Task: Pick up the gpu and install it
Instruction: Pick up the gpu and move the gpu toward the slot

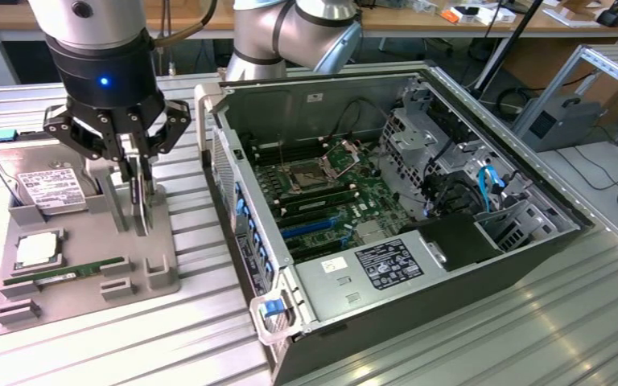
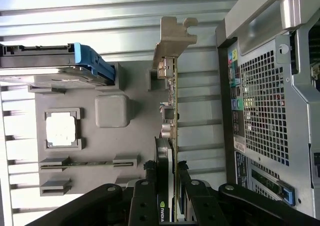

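Observation:
The gpu (image 1: 142,205) hangs on edge above the grey holder (image 1: 84,241), a thin card with a metal bracket at one end. My gripper (image 1: 138,167) reaches down from above and is shut on the card's upper edge. In the wrist view the gpu (image 2: 172,101) runs away from the gripper (image 2: 167,186), with a black finger pressed to each face. The card's lower edge looks clear of the holder (image 2: 135,151). The open computer case (image 1: 395,201) lies to the exterior view's right, its motherboard (image 1: 331,201) exposed.
The holder carries a silver hard drive (image 1: 46,181), a CPU (image 1: 39,251) and a green memory stick (image 1: 67,273). The case wall (image 2: 270,111) stands close beside the card. A grooved metal table (image 1: 202,322) lies under everything. Part of my own arm shows behind the case.

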You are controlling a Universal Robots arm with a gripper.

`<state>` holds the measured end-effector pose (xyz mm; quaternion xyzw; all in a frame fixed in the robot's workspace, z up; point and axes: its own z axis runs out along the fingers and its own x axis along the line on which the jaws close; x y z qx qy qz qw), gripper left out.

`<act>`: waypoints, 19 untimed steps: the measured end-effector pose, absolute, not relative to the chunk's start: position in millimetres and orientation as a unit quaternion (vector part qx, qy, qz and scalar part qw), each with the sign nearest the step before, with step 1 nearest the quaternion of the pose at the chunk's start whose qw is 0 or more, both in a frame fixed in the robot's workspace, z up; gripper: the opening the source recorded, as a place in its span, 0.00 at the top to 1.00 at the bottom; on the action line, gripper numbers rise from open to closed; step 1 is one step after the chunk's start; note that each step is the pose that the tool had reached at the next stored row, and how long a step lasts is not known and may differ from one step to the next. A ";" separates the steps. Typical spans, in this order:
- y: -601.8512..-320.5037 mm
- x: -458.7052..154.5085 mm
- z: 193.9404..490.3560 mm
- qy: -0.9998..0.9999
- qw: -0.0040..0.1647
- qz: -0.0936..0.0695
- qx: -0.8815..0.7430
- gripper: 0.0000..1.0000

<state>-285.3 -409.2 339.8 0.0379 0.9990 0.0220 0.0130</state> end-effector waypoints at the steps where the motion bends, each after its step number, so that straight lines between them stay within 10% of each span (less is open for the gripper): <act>1: -409.2 -285.3 340.3 0.999 0.013 0.022 0.038 0.73; 19: -409.2 -285.3 348.3 0.999 0.013 0.022 0.038 0.73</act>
